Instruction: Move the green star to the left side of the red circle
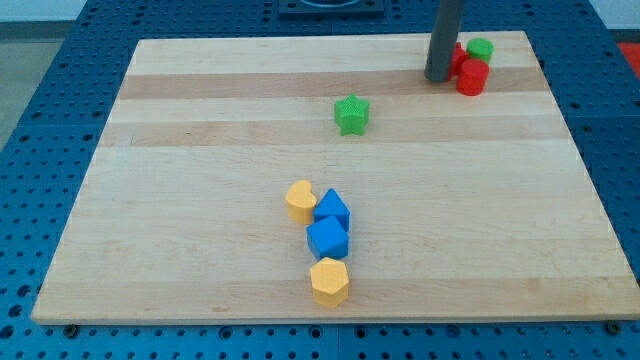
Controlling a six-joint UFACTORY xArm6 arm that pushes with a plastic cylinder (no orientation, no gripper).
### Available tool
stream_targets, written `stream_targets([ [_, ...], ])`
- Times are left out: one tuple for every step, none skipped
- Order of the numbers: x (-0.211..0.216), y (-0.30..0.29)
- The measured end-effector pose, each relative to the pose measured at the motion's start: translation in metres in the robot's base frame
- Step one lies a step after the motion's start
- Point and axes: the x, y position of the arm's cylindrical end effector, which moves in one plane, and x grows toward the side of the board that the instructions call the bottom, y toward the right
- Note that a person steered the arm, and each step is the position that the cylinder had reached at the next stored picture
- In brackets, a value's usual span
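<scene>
The green star [352,114] lies on the wooden board [200,150], above the middle and a little right of centre. The red circle [473,77] stands near the view's top right corner. My tip [438,78] rests on the board just left of the red circle, close to it, and far to the right of the green star. Another red block [459,56] is partly hidden behind the rod.
A green circle [481,49] sits just above the red circle. Below the middle stands a tight column: a yellow block [300,200], two blue blocks [333,211] [328,238] and a yellow hexagon [329,281]. The board's top edge runs close behind the red blocks.
</scene>
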Motion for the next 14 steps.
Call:
stream_targets([
  [0.003,-0.007],
  [0.003,-0.044],
  [0.003,-0.084],
  [0.004,-0.125],
  [0.011,-0.163],
  [0.029,-0.182],
  [0.077,-0.175],
  [0.080,-0.171],
  [0.080,-0.160],
  [0.086,-0.134],
  [0.085,-0.104],
  [0.041,-0.080],
  [-0.006,-0.066],
  [-0.016,-0.066],
])
